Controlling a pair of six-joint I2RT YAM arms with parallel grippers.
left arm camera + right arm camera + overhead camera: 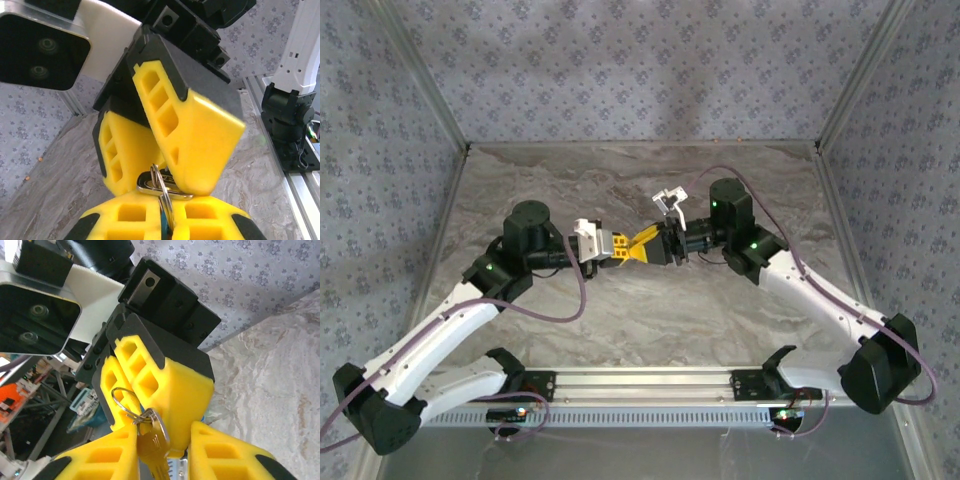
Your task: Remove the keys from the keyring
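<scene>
A: L gripper (167,221)?
B: Jaws fully closed, pinching the ring (122,399). The keys (152,441) sit on that ring, and a blue piece (162,222) shows btwn its fingers in the L wrist view.
A: R gripper (165,436)?
B: Tip to tip w/ the L one, mid-air over the table (650,310) centre. Jaws narrow, set round one of the keys. One finger lies on it, other side shows a gap in the R wrist view. Can't tell if it's clamped.
A: Keys' spot?
B: Btwn the two grippers' yellow tips, off the table, on the ring.
</scene>
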